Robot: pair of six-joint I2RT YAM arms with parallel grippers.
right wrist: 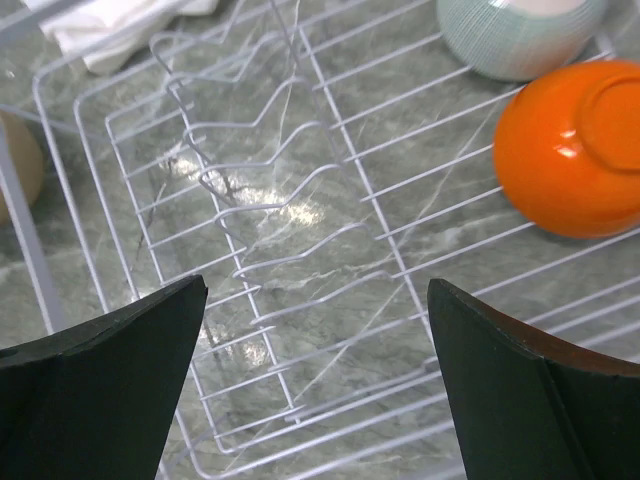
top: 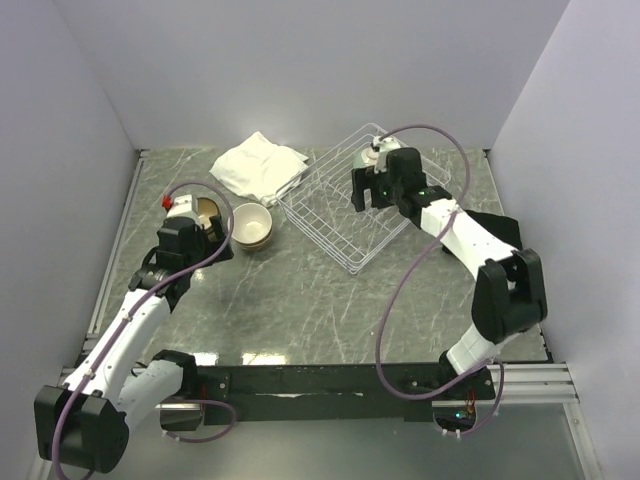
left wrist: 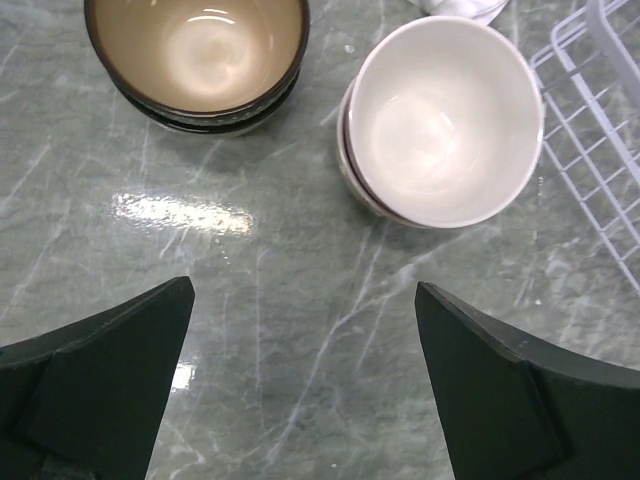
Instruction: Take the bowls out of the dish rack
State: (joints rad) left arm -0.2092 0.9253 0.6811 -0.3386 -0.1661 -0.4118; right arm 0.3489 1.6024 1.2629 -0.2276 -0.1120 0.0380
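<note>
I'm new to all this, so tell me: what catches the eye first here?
A bright orange bowl, upside down in the white wire rack at the back of the table. Left of the rack stand two bowl stacks, a white bowl topping one, a tan bowl the other.

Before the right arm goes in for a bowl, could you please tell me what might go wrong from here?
The orange bowl lies upside down in the dish rack, so the open right gripper may slip on its smooth, rounded outside. The pale green bowl sits close beside it and could get knocked during the grab. On the table, the white bowl rests on another bowl, so adding more could make that stack tip.
</note>
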